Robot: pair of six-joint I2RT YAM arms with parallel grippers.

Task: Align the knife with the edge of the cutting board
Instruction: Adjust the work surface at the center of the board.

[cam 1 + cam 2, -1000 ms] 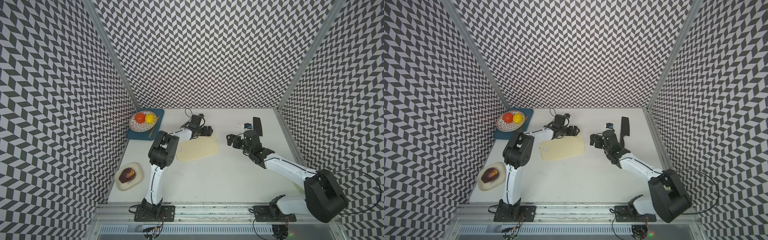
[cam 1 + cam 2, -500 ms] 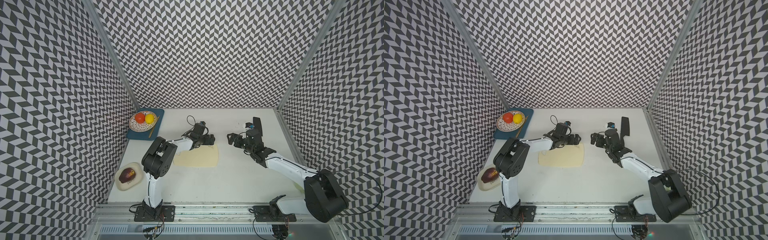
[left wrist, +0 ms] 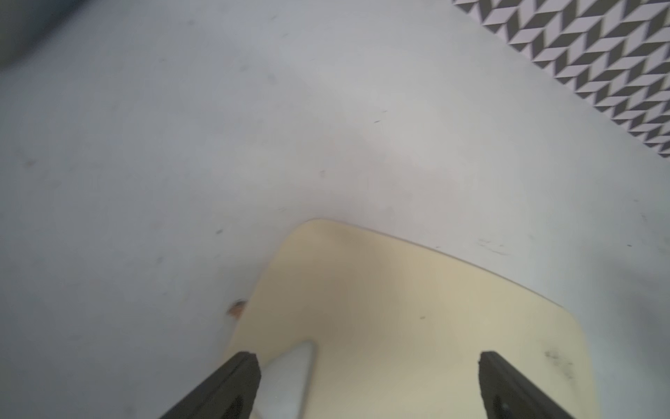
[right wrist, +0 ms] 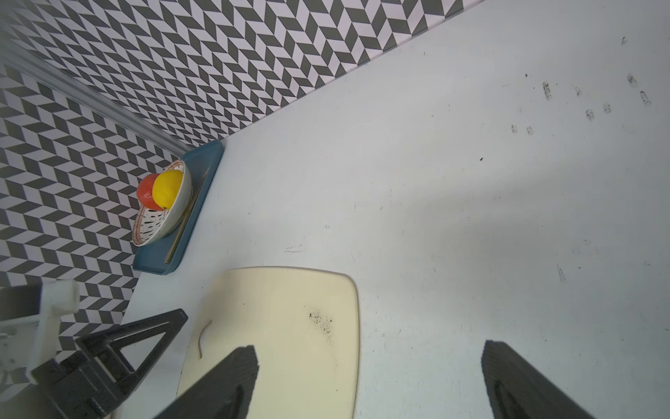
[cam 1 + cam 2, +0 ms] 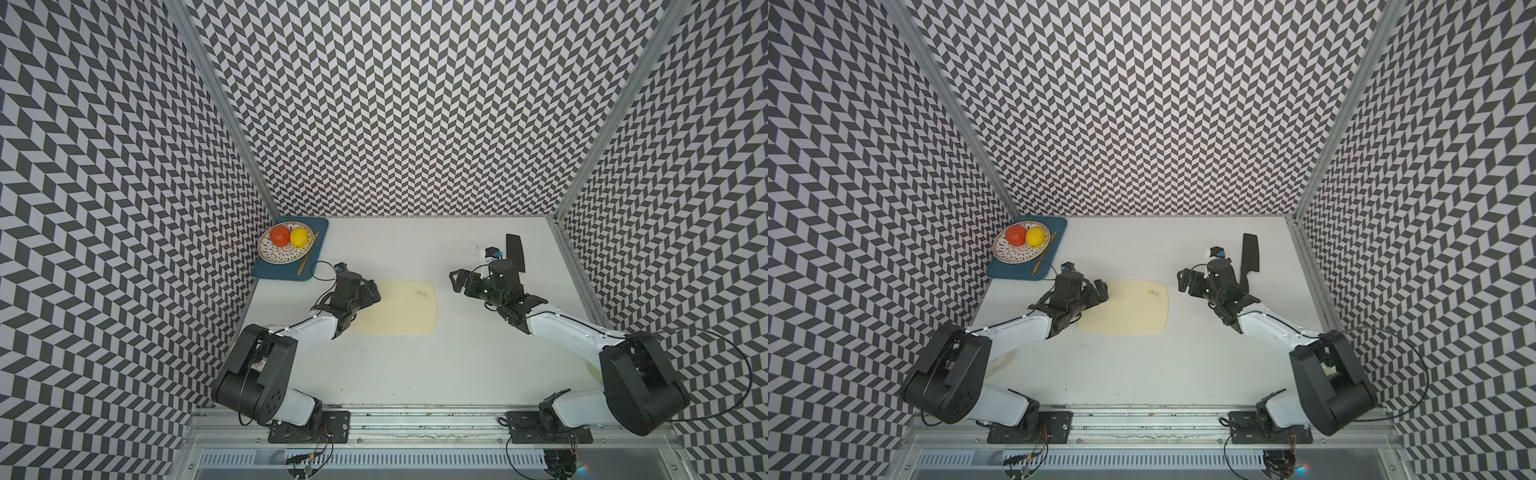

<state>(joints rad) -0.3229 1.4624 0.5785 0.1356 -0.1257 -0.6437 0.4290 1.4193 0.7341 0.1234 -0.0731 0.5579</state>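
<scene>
**Board lies ready, knife not yet fetched**

The left end effector (image 3: pixel 368 357) stands wide and empty over the 9 o'clock end of the thin pale cream rectangular cutting board (image 5: pixel 403 309), seemingly to steady it. The right end effector (image 4: pixel 369 348), also wide and empty, hovers at 3 o'clock of the board. The all-black broad-bladed knife (image 5: pixel 514 251) lies on the white surface (image 5: pixel 395 374) at 2 o'clock, well apart, so it must be fetched.

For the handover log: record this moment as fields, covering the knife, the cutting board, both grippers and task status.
knife: flat on the table, far right, apart from the board
cutting board: flat, mid-table
left gripper: open, above one short end of the board
right gripper: open, empty, just beyond the opposite short end
task: knife not yet aligned
</scene>
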